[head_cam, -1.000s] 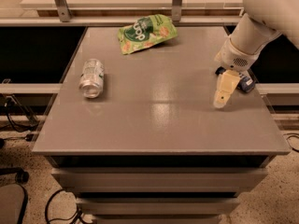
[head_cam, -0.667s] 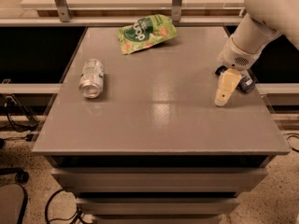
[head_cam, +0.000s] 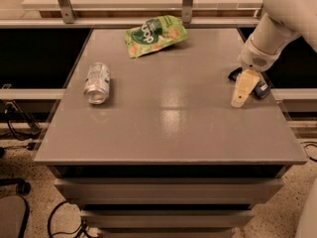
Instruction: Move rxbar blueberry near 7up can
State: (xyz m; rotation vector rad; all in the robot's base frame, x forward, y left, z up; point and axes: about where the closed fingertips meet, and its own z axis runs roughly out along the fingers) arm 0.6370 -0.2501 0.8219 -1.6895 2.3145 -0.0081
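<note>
Little has moved since the earlier frames. The gripper (head_cam: 241,92) has edged only slightly toward the right edge of the table (head_cam: 173,118), while the can and the bag lie where they were.

In the single camera view, the gripper hangs low at the table's right side, directly over the rxbar blueberry (head_cam: 261,89). The bar lies flat by that edge, its dark wrapper showing on either side of the cream claw. Whether the claw is spread or pressed together cannot be told from here, but it is not yet pinching the bar. The 7up can (head_cam: 97,82) lies on its side well apart, near the left edge. A green chip bag (head_cam: 153,33) rests at the back.

The bar is probably light, thin and somewhat pliable, with a slick foil wrapper. A grip across its narrow width near the middle would likely hold best. Because it lies flat, the claw would need to come right down to the tabletop, and a weak pinch could let it slip.
</note>
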